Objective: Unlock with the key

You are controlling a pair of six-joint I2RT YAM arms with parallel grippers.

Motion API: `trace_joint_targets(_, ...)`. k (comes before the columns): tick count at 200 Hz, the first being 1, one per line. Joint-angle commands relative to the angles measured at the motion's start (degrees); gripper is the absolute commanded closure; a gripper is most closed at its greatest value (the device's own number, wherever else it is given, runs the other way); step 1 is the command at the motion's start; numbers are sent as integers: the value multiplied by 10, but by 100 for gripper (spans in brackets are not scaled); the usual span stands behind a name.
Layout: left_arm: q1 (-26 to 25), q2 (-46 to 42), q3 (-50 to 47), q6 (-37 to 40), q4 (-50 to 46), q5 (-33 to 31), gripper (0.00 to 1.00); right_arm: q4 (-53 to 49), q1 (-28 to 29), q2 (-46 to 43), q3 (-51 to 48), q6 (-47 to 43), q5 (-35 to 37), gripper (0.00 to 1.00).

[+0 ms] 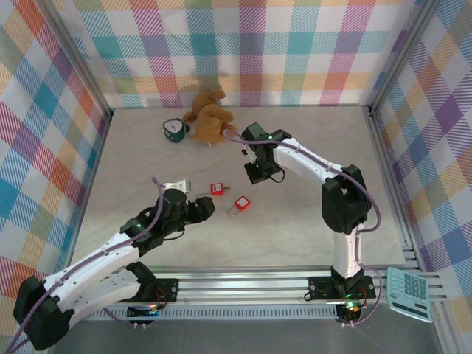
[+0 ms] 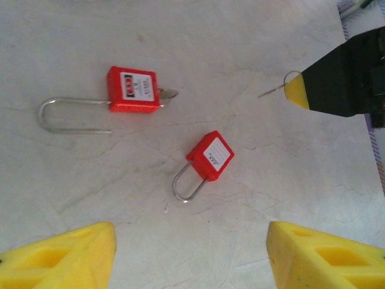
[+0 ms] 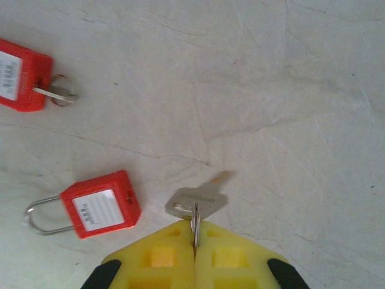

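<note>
The right gripper (image 3: 195, 241) has its yellow fingers (image 3: 171, 241) squeezed tight on the tiny thin key of dull pale metal (image 3: 195, 201). It's pinched at the ring end, so the blade pokes out ahead over the pale marbled table (image 3: 289, 90).

Handy landmark: the small red square padlock with its wire shackle closed (image 1: 241, 203). The key hangs just beyond that closed padlock, on the side away from the arm bases and a bit to the right, not touching it.

The left gripper (image 2: 191, 253) sits to the left of the closed padlock. Its fingers are spread wide with nothing between them but bare table.

A second red padlock (image 2: 133, 89) lies just past the closed padlock and to its left. One leg of its long shackle is free of the body, and a second key (image 2: 169, 93) is stuck in its base.

Well beyond the closed padlock, by the back wall, there's a brown plush toy (image 1: 209, 116) with a small teal-green object (image 1: 174, 130) right beside it.
</note>
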Motion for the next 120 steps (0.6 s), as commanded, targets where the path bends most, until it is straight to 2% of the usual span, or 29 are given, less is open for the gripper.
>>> trace_joint_targets(1, -62, 36, -7, 108, 119, -36, 29, -17, 6, -53, -7, 26, -31, 100)
trace_joint_targets(28, -95, 74, -53, 210, 309, -57, 28, -26, 13, -96, -20, 38, -40, 100)
trace_joint_targets(60, -101, 136, -68, 353, 474, 27, 25, -41, 15, -141, -29, 47, -58, 100)
trace_joint_targets(77, -106, 167, -92, 438, 574, 36, 22, -49, 16, -164, -30, 50, -67, 100)
trace_joint_targets(91, -106, 191, -101, 500, 623, 37, 22, -55, 17, -184, -30, 53, -79, 100)
trace_joint_targets(120, -104, 240, -90, 552, 692, 31, 23, -59, 19, -227, -33, 68, -110, 100)
